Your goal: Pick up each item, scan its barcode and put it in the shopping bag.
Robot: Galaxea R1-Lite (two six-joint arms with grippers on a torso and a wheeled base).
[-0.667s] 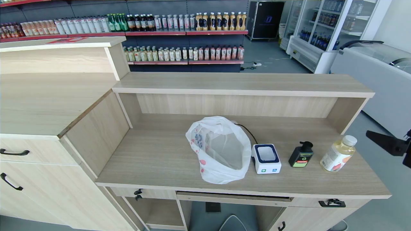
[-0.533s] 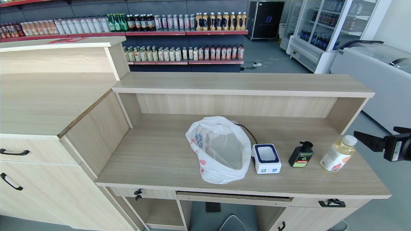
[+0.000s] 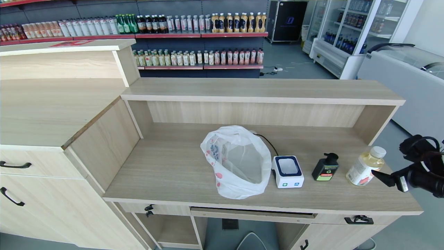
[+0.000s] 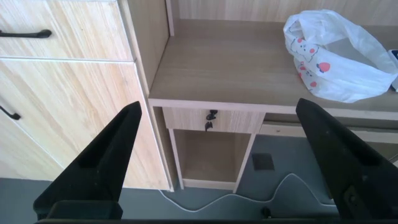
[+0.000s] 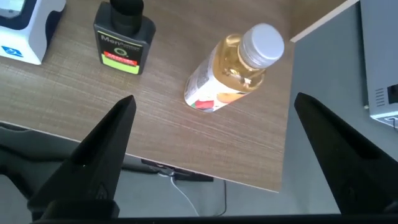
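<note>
On the wooden counter (image 3: 166,173) a white shopping bag (image 3: 236,163) stands open. To its right are a white scanner (image 3: 287,171), a black pump bottle (image 3: 325,167) and a yellow drink bottle with a white cap (image 3: 366,166). My right gripper (image 5: 214,102) is open, hovering over the yellow bottle (image 5: 233,71) near the counter's right end. One of its fingers (image 3: 381,175) sits just right of that bottle. The black pump bottle (image 5: 122,40) and the scanner (image 5: 25,31) lie off to one side. My left gripper (image 4: 217,106) is open and empty, low in front of the counter's left end, with the bag (image 4: 339,53) ahead to the right.
A raised back shelf (image 3: 263,91) overhangs the rear of the counter, and a tall cabinet wall (image 3: 104,142) closes its left side. The scanner's cable (image 3: 269,142) runs behind the bag. The counter's right edge (image 3: 411,194) is close to the yellow bottle.
My right arm has come in from the right edge and dropped lower, ending close beside the yellow bottle. The items on the counter have not moved.
</note>
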